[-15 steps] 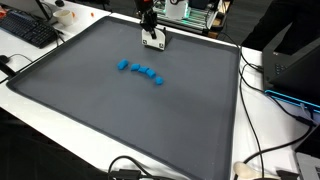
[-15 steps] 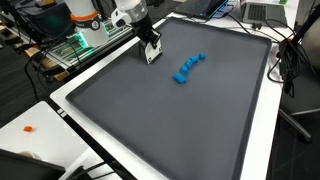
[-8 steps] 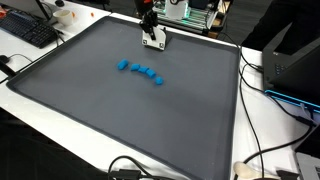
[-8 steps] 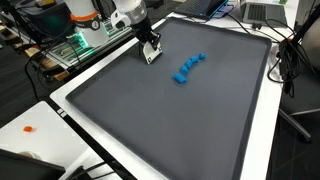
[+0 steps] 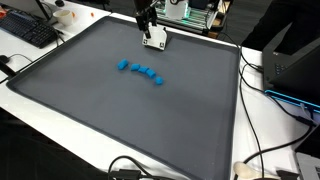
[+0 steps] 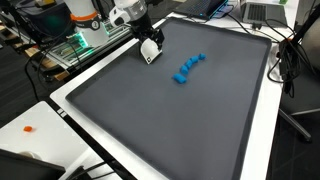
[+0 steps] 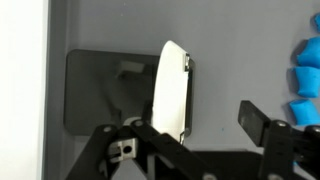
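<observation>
White object (image 7: 175, 90) (blue pieces (image 7: 305, 82) nearby) below hand (image 7: 185, 125)

A wide dark grey mat (image 5: 150, 115) covers most of a white table (image 5: 262, 140). In an exterior view, a black keyboard (image 5: 28, 30) lies on a neighbouring desk beyond one far corner of the mat. A rack of electronics (image 5: 192, 12) stands behind the mat's far edge. A black case (image 5: 297, 68) with a blue light strip sits beside the mat, and black cables (image 5: 130, 168) trail past its near edge. In an exterior view, a small orange object (image 6: 30, 128) lies off the mat's near corner, a laptop (image 6: 262, 12) sits beyond its far corner, and grey floor (image 6: 300, 150) shows beside the table. The light is even and soft.
</observation>
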You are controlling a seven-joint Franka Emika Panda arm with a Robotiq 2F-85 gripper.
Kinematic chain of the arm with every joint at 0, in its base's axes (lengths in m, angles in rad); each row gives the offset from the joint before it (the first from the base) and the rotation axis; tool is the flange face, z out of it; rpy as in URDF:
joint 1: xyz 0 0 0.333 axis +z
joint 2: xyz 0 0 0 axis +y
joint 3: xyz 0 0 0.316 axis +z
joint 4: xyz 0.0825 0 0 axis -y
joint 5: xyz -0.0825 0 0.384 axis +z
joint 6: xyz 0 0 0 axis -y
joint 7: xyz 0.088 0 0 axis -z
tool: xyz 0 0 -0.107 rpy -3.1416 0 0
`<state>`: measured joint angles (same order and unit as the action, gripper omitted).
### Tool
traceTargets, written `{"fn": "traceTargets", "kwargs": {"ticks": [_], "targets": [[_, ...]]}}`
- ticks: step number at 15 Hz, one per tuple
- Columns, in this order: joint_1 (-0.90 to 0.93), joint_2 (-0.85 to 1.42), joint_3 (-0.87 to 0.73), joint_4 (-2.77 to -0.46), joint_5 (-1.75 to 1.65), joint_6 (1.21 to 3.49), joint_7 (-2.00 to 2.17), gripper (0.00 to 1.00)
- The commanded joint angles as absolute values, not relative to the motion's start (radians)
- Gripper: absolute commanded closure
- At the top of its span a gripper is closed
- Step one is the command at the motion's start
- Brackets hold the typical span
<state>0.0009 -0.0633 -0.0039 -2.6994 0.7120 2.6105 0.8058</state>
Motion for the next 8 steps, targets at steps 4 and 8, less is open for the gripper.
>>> {"fn": "traceTargets", "kwargs": {"ticks": [4,8], "targets": [[-0.038,-0.180,-0.007,-2.720,0.538,2.554,0.904,0.00],[-0.066,-0.247,0.004,-2.696,0.366,2.472,0.980,0.00]]}}
